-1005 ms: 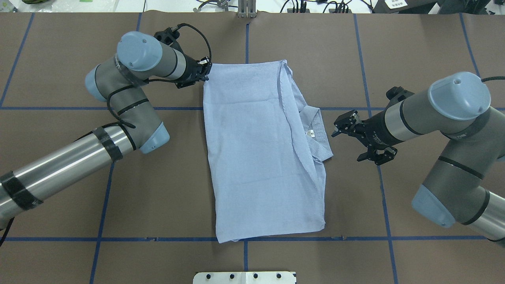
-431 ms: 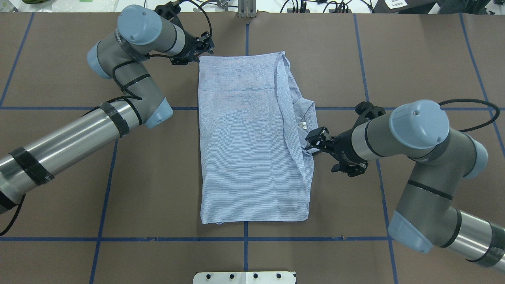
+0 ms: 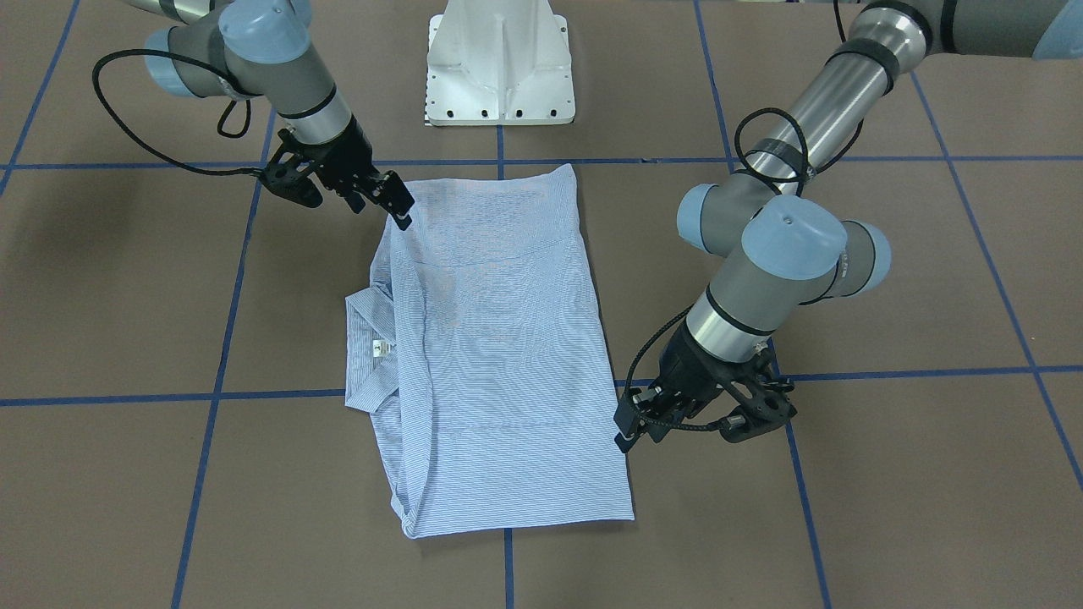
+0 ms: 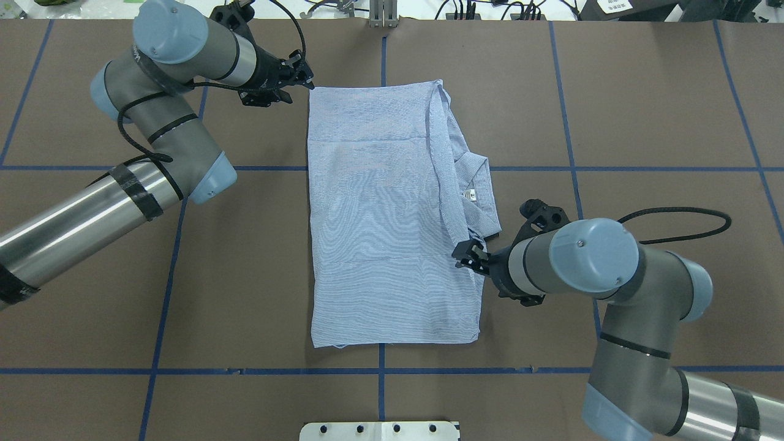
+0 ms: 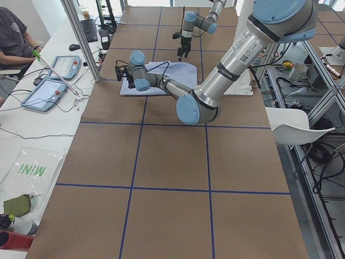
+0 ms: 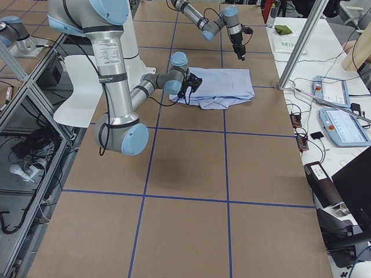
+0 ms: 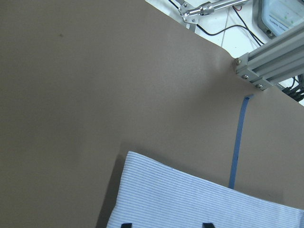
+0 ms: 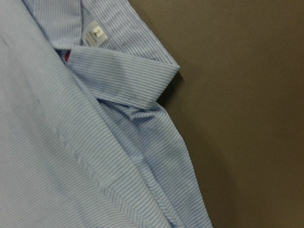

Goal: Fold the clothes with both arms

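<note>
Both sets of jaws stand apart: left gripper (image 4: 302,76) at the striped shirt's (image 4: 380,233) eleven o'clock corner, right gripper (image 4: 469,255) at its four o'clock edge.

Shirt (image 4: 380,233): light blue with fine white stripes. Collar label (image 8: 93,33): white, with a small red spot (image 8: 65,57) beside it. Table (image 4: 643,92): brown, gridded with blue tape lines (image 4: 612,168). Left arm (image 4: 73,214) and right arm (image 4: 637,288): silver-grey, with pale blue joint caps and black cables. Left gripper (image 4: 300,73) and right gripper (image 4: 465,254): black. Pedestal base (image 3: 499,63): white.
</note>
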